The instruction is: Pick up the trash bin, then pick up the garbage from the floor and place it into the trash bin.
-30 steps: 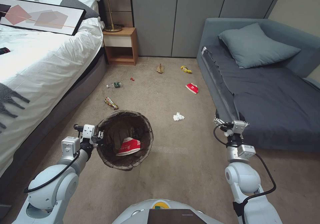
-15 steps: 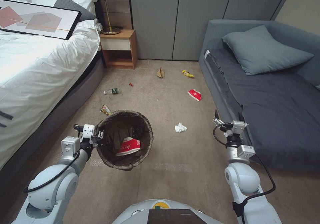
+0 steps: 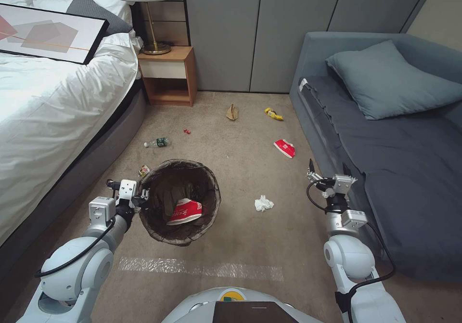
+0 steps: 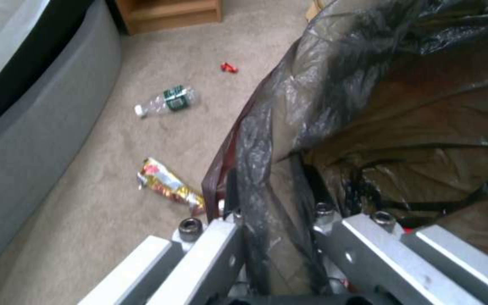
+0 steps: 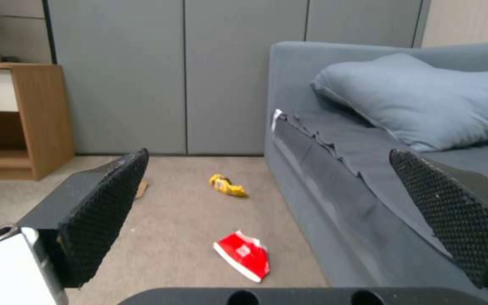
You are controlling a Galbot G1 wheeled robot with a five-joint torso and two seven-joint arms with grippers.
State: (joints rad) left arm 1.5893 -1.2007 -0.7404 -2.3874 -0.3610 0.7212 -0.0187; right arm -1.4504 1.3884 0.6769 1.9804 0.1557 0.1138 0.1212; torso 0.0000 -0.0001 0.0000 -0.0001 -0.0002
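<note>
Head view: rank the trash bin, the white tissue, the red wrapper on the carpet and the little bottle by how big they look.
1. trash bin, held up close to the camera by the left gripper, so nearness inflates it
2. red wrapper and white tissue, too alike to separate
3. bottle

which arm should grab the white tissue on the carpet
Right, likely. The right gripper is open and empty, on the same side as the tissue. The left gripper is shut on the trash bin rim.
</note>
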